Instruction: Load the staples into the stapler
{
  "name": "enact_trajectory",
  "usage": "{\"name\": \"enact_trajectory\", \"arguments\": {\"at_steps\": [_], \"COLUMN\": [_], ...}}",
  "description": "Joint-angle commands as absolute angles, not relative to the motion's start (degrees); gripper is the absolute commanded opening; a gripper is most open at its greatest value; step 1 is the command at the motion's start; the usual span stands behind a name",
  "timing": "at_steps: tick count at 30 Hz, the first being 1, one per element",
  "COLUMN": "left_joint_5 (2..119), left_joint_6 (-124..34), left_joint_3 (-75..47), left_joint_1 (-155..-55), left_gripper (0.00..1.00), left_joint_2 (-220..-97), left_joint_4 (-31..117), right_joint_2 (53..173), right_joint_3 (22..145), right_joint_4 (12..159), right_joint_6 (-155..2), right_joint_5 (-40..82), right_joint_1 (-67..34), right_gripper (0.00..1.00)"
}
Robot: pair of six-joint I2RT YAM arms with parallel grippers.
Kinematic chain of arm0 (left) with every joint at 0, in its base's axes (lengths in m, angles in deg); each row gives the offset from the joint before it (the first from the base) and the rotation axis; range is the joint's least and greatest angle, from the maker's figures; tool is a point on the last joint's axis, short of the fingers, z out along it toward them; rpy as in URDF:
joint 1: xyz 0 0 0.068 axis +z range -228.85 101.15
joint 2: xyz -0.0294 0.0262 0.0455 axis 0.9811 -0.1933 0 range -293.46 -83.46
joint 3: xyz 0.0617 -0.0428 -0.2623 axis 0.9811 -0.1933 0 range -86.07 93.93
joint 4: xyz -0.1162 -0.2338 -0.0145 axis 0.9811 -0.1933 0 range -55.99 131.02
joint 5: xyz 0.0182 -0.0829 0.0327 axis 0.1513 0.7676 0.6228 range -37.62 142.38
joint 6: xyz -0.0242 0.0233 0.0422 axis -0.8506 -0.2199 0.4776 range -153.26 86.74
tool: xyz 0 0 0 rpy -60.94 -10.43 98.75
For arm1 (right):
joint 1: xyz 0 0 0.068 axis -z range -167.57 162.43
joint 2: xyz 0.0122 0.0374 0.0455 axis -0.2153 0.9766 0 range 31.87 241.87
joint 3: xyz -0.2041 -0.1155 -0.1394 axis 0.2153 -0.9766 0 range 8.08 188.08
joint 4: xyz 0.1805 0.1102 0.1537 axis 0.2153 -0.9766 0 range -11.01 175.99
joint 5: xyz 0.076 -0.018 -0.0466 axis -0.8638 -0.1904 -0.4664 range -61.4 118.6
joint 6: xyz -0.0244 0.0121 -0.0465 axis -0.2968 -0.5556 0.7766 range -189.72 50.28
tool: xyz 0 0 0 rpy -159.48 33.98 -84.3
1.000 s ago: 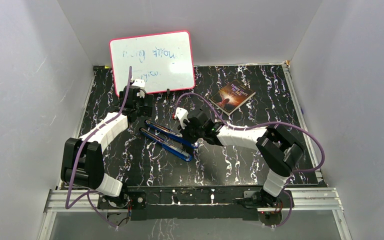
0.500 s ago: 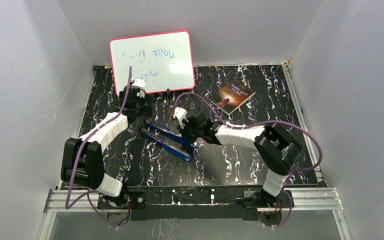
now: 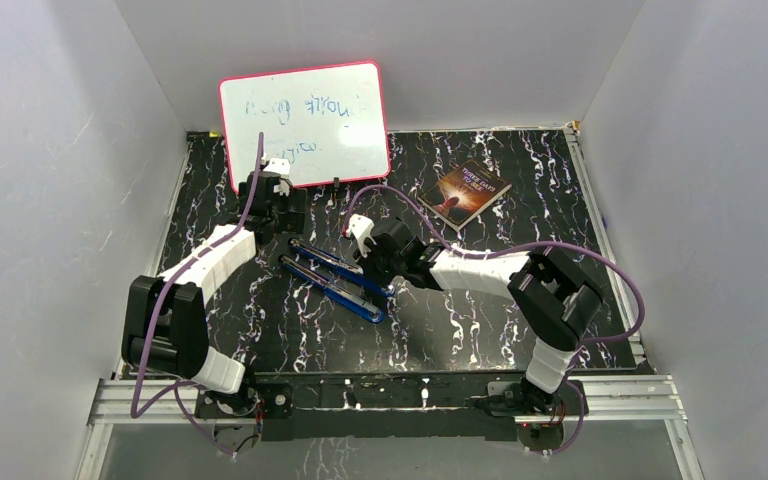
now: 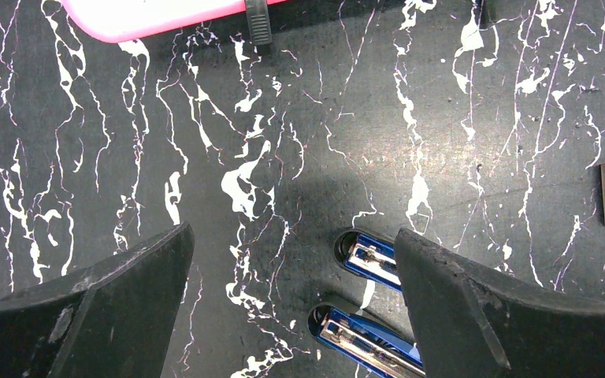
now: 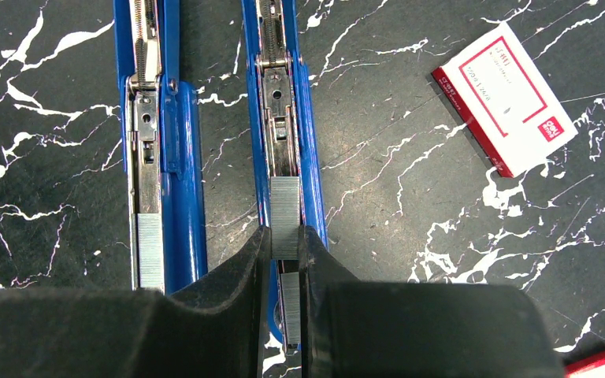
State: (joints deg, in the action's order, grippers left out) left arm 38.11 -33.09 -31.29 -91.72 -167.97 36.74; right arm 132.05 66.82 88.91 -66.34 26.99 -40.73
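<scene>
Right gripper: the right gripper (image 5: pixel 285 236) has its black jaws pinched almost together on a short silvery-grey metal strip of staples (image 5: pixel 286 206); the strip runs lengthwise, in line with the channel beneath it

Stapler: the long blue metal stapler (image 5: pixel 274 118) lies opened up on the black white-veined table (image 5: pixel 410 205); two blue rails lie side by side; one stapler folded out or two, I cannot tell

Staples: the held strip is at the right-hand rail, in or just over its channel; the wrist view does not settle whether it touches; a second grey strip (image 5: pixel 150 252) already rests in the left-hand rail

Left gripper: the left gripper (image 4: pixel 291 236) hangs with its jaws spread wide, holding nothing, above the far end of the stapler and near the pink-framed whiteboard (image 3: pixel 305 120)

Bystanders: a small white box with a red label (image 5: pixel 504 98) lies near the rails on their right; a dark paperback book (image 3: pixel 470 190) lies well apart

Progress: well along, I'd say; a strip is in the grip and lined up with its rail; left to do: seat it fully, let go, close the stapler
</scene>
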Motion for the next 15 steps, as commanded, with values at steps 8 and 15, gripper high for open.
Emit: {"name": "enact_trajectory", "arguments": {"at_steps": [8, 15], "left_joint_5": [38.4, 38.4], "left_joint_6": [-33.3, -33.3], "left_joint_3": [-31.5, -31.5], "left_joint_1": [-91.3, -91.4], "left_gripper": [0.98, 0.98], "left_joint_2": [-164.6, -164.5], "left_joint_4": [37.6, 37.6], "right_joint_2": [132.1, 132.1], "right_joint_3": [67.1, 67.8], "right_joint_4": [81.4, 78.4], "right_joint_6": [-65.1, -64.3], "right_joint_5": [26.8, 25.2], "right_joint_1": [-40.9, -40.9], "right_gripper": [0.00, 0.00]}}
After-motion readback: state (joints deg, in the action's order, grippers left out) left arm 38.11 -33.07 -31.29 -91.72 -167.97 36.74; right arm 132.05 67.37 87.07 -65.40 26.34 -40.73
